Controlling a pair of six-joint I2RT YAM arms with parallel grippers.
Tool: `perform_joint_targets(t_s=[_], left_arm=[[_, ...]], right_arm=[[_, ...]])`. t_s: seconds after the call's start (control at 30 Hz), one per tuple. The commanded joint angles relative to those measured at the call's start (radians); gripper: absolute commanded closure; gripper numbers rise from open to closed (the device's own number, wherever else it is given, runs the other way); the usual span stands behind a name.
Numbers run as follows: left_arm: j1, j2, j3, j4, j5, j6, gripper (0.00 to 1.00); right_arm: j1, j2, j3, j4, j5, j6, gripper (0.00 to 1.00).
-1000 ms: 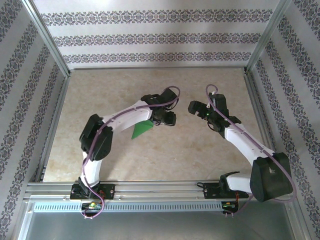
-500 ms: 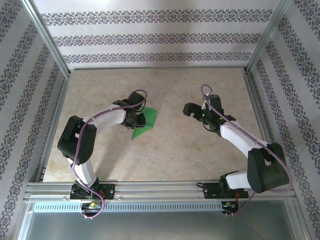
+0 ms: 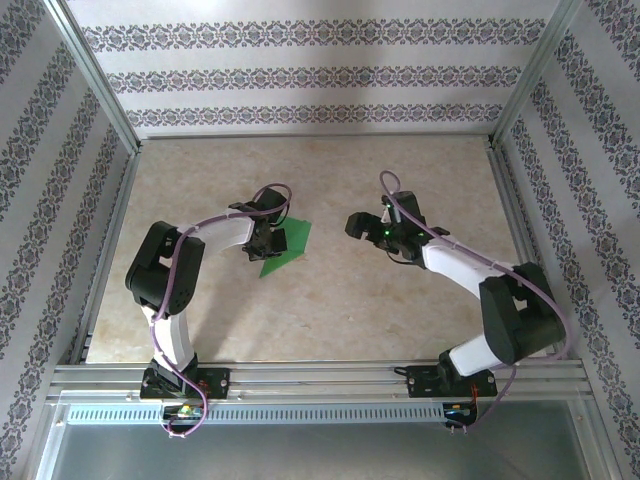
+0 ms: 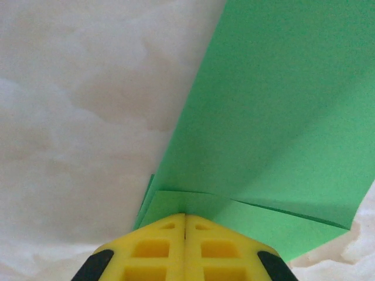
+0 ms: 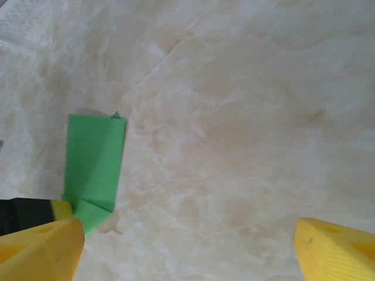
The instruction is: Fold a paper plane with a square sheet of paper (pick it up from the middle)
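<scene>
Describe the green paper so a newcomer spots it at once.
On the beige marbled table, look left of centre, at the tip of the left claw. The green paper lies there, folded into layers, the one bright green thing on it.

Our left arm folds at the elbow and reaches inward, its pincer (image 3: 268, 238) pressed shut, fingertips pinching the square sheet of paper (image 4: 263, 117). Our right arm stretches leftward, its pincer (image 3: 356, 224) spread wide.
</scene>
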Motion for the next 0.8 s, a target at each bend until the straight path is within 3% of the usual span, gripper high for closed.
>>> perform_joint_targets(t_s=[0.0, 0.17, 0.37, 0.53, 0.77], left_arm=[[0.014, 0.025, 0.008, -0.004, -0.023, -0.006, 0.95], [0.014, 0.034, -0.006, 0.007, 0.058, -0.017, 0.96], [-0.019, 0.043, 0.01, 0.004, 0.18, 0.013, 0.97], [-0.074, 0.042, 0.023, -0.008, 0.221, 0.043, 0.98], [-0.156, 0.1, 0.085, -0.022, 0.273, 0.12, 0.98]], right_arm=[[0.036, 0.057, 0.056, 0.024, -0.076, 0.085, 0.14], [0.099, 0.167, 0.142, -0.006, -0.102, 0.177, 0.29], [0.129, 0.237, 0.176, 0.001, -0.099, 0.264, 0.37], [0.091, 0.196, 0.137, -0.009, -0.073, 0.244, 0.37], [-0.021, 0.191, 0.094, -0.023, -0.185, 0.134, 0.41]])
